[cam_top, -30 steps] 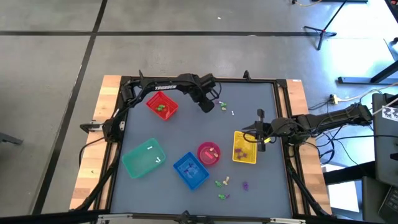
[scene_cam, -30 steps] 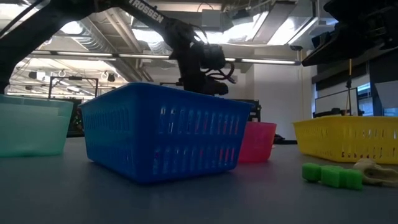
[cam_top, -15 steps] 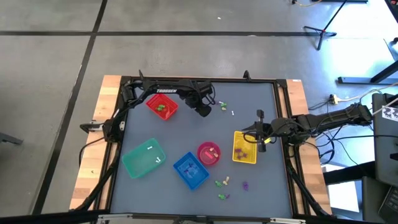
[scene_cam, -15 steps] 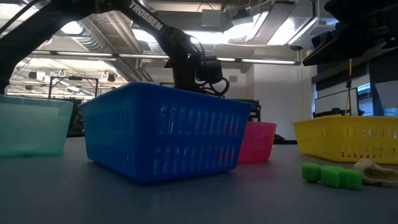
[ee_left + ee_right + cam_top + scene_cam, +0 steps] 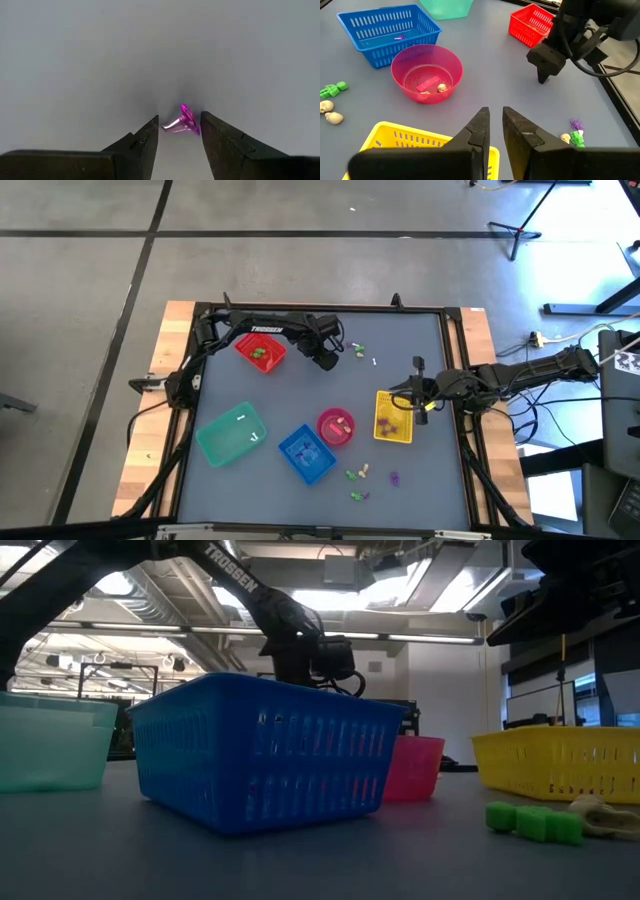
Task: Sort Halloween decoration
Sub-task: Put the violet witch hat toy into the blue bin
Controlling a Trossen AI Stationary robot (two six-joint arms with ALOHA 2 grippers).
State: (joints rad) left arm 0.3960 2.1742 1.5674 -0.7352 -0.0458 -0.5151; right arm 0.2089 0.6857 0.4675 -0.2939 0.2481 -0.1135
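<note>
A small purple trinket (image 5: 182,122) lies on the grey table toward its far edge. My left gripper (image 5: 179,131) points down over it, open, one fingertip on each side; I cannot tell if either touches it. From above, that gripper (image 5: 326,361) stands just right of the red basket (image 5: 261,349). More trinkets lie to its right (image 5: 357,348) and near the front edge (image 5: 358,474). My right gripper (image 5: 496,125) hangs over the yellow basket (image 5: 393,417), open by a narrow gap with nothing in it.
A teal basket (image 5: 231,432), a blue basket (image 5: 306,453) and a pink bowl (image 5: 335,426) stand across the table's middle and near part. The red basket holds green pieces; the bowl holds a few small items. The blue basket (image 5: 265,750) hides the left gripper's fingers in the low view.
My left gripper has come down toward the table beside the red basket, shifting a little toward the left edge and rolling slightly. In the low view it has sunk behind the blue basket's rim.
</note>
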